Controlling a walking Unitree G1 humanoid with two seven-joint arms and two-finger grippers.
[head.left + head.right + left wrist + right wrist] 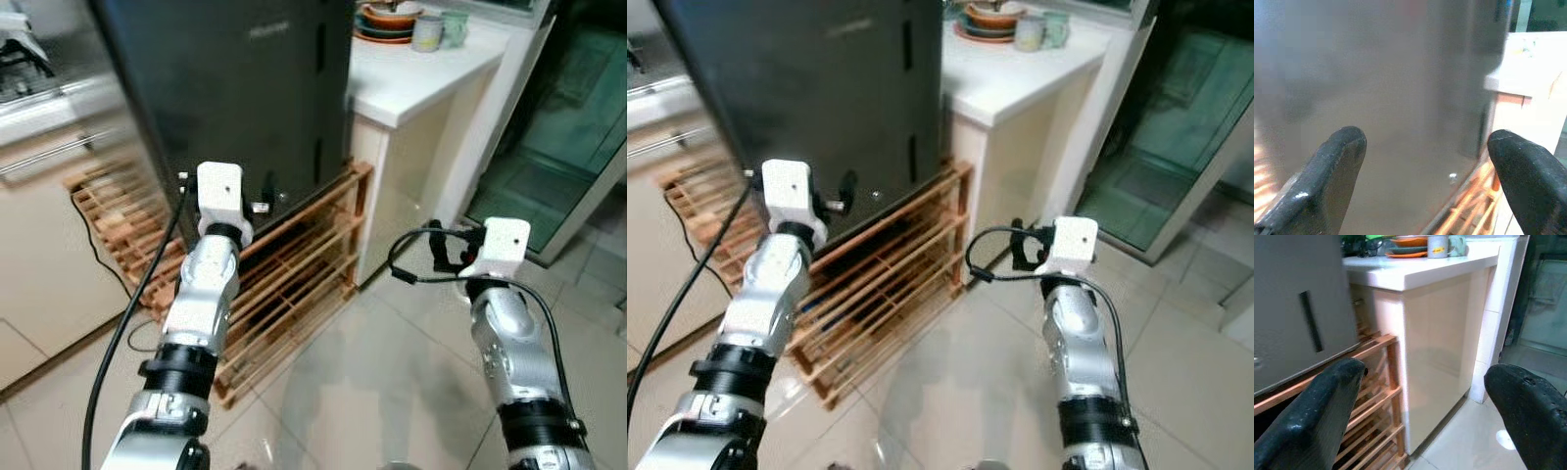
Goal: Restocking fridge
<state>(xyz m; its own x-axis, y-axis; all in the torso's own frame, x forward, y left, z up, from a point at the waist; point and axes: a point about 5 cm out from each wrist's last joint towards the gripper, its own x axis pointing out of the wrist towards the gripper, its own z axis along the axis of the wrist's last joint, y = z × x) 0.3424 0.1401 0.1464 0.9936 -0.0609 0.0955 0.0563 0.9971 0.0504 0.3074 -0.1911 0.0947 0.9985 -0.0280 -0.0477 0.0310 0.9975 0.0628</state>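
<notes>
A dark grey fridge [235,88] stands with its door shut on a low wooden slatted rack [294,284]. My left gripper [257,196] is raised close to the fridge's lower front, fingers spread open with nothing between them; in the left wrist view the gripper [1425,142] faces the grey door [1400,98]. My right gripper [443,250] hangs open and empty further right, near the side of the white counter [411,78]. In the right wrist view this gripper [1425,372] points at the counter's cream side panel [1435,347] beside the fridge's slot handle [1311,328].
Stacked plates and bowls [387,20] and mugs [428,31] sit on the counter. A glass door [558,127] stands at the right. Cream cabinets with a bar handle [49,157] are at the left. A black cable [118,343] runs along my left arm. Tiled floor [392,372] lies below.
</notes>
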